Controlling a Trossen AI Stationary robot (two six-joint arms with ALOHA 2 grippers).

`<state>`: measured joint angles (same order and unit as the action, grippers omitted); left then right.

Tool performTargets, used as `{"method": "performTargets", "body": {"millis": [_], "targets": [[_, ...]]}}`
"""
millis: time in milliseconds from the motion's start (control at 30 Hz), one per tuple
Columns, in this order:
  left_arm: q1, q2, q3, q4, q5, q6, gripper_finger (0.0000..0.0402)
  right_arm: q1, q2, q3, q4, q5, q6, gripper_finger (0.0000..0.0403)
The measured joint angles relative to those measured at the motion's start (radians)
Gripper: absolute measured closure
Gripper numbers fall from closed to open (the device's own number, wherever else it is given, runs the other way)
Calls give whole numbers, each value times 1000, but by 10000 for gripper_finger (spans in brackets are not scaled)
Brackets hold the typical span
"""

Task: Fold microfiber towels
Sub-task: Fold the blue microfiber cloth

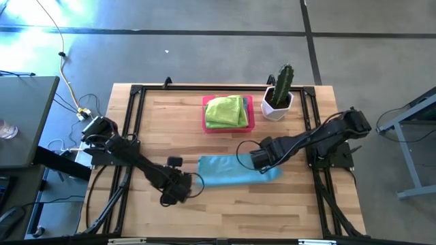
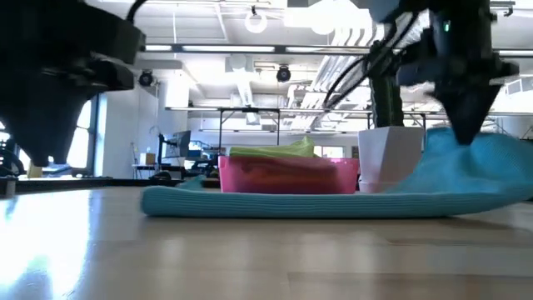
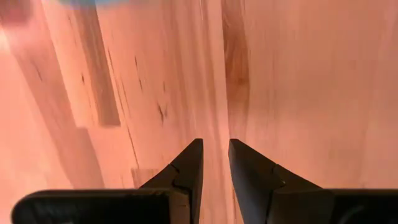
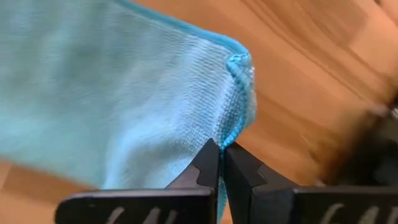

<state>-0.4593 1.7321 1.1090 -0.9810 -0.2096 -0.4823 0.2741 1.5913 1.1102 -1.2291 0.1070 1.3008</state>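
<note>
1. A wooden butcher-block table point(image 1: 225, 211) with a black metal frame is seen from above, with a dark robot arm reaching in from each side.
2. A light blue microfiber towel point(image 1: 228, 171) lies on the table, near its centre and between the two arms, as a long strip running left to right.
3. The right gripper point(image 4: 221, 151) is at the right end of this blue towel; its two dark fingers are pinched together on the towel's hemmed edge, near a corner.
4. In the table-level view, the towel's end at the right gripper is lifted off the wood, while the rest lies flat.
5. The left gripper point(image 3: 215, 149) is low over bare wood, just beside the towel's left end.
6. Its fingers stand a narrow gap apart and hold nothing.
7. A rigid pink rectangular tray point(image 1: 250, 114) sits toward the far edge of the table, behind the blue towel.
8. A folded lime green microfiber towel point(image 1: 226, 111) rests in the tray.
9. A small green cactus in a white pot point(image 1: 278, 103) stands just to the right of the tray.
</note>
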Motion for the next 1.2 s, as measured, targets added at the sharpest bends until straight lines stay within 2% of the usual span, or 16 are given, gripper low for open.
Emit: {"method": "performTargets", "body": {"millis": [100, 200, 400, 700, 867, 1067, 1200], "targets": [[-25, 0, 1, -69, 0, -22, 332, -8, 0, 82, -82, -60, 0, 403], [-51, 0, 1, -138, -1, -53, 332, -22, 0, 153, -76, -101, 17, 403], [-111, -1, 1, -258, -3, -88, 332, -54, 73, 282, -38, -108, 18, 403], [-164, -2, 1, -246, -138, -102, 332, -100, 333, 538, -38, -107, -111, 403], [-174, -2, 1, -247, -170, -139, 332, -136, 474, 723, -39, -111, -131, 403], [-187, -3, 1, -246, -211, -215, 332, -160, 625, 910, -38, -13, -116, 403], [-206, -3, 1, -246, -222, -247, 332, -164, 720, 1004, -38, 16, -130, 403]]}}
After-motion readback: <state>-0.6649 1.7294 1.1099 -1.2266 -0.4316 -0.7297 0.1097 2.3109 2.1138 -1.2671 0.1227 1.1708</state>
